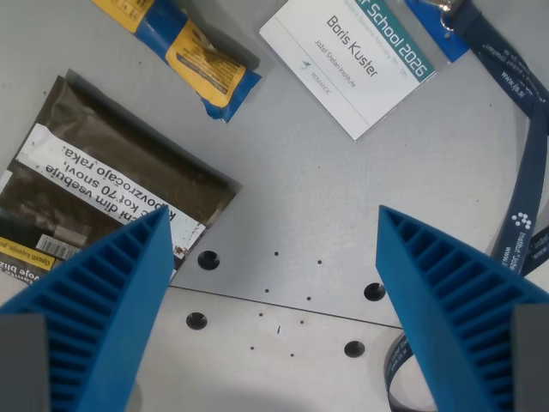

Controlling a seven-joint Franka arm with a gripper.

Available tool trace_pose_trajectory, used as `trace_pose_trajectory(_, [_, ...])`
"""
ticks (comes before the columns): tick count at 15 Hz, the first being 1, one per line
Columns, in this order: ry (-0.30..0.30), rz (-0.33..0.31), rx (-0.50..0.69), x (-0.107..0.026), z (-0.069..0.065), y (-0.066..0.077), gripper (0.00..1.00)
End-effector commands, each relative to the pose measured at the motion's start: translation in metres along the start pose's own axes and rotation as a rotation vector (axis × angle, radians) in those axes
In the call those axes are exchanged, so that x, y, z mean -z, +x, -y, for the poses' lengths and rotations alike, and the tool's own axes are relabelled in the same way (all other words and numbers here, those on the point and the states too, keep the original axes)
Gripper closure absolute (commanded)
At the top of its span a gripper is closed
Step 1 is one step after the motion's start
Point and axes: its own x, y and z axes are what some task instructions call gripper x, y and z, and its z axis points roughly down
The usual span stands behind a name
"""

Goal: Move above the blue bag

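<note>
Grey metal table (300,215) seen below, bolt holes at near edge. Hand (273,257) held wide apart, nothing clamped. Dark pouch (111,189) lies nearer, at wrist view's left: could be mistaken for target. Blue bag (193,51) found far, upper left, partly cropped; overshoot toward name badge (356,64) and lanyard (523,172) possible.

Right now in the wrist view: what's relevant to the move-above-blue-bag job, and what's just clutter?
Belongs to the job:
- blue bag, blue and yellow, near the top edge
- gripper, open, holding nothing, above bare table

Just lying about:
- dark pouch at the wrist view's left
- name badge
- dark blue lanyard at the wrist view's right
</note>
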Motion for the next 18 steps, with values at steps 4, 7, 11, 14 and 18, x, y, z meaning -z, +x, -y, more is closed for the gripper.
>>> trace_pose_trajectory(4, [-0.001, -0.005, 0.004, 0.002, 0.0, 0.0, 0.0])
trace_pose_trajectory(7, [0.0, -0.005, 0.026, 0.001, 0.0, 0.001, 0.0])
trace_pose_trajectory(11, [0.002, -0.008, 0.092, -0.002, 0.002, 0.002, 0.0])
trace_pose_trajectory(14, [0.005, -0.017, 0.155, -0.008, 0.004, 0.004, 0.0])
trace_pose_trajectory(18, [0.011, -0.021, 0.267, -0.017, 0.009, 0.009, 0.0])
